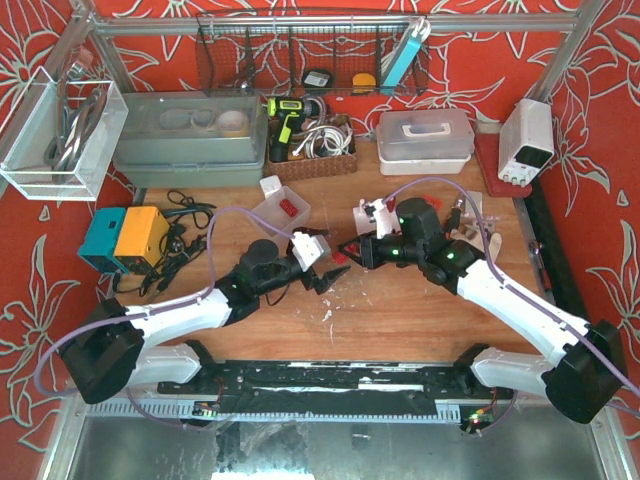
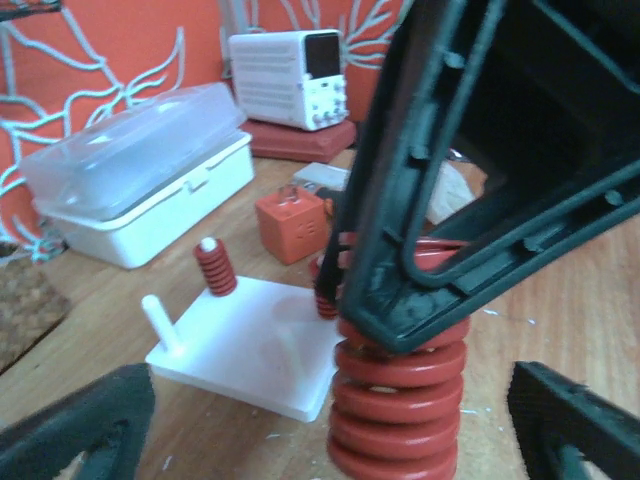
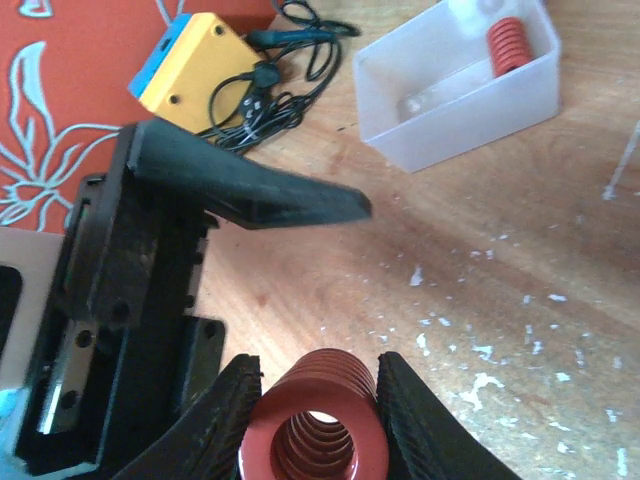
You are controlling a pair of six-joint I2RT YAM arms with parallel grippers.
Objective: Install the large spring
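Note:
The large red spring [image 3: 312, 432] is gripped between my right gripper's [image 3: 312, 410] fingers. In the left wrist view the spring [image 2: 400, 400] hangs upright, high over the table, by the near corner of a white base plate [image 2: 250, 350]. The plate holds two small red springs [image 2: 213, 268] on pegs and two bare white pegs [image 2: 160, 320]. In the top view my right gripper [image 1: 350, 250] is at the table's middle. My left gripper [image 1: 323, 272] is open and empty, its fingers [image 2: 80, 430] apart on either side of the spring without touching it.
A clear bin [image 3: 455, 85] with a small red spring [image 3: 507, 45] stands behind the grippers, also in the top view [image 1: 282, 210]. A yellow-and-teal box [image 1: 125, 238] with black cables lies at the left. An orange block [image 2: 292, 225] and a white lidded box [image 2: 140, 185] stand beyond the plate.

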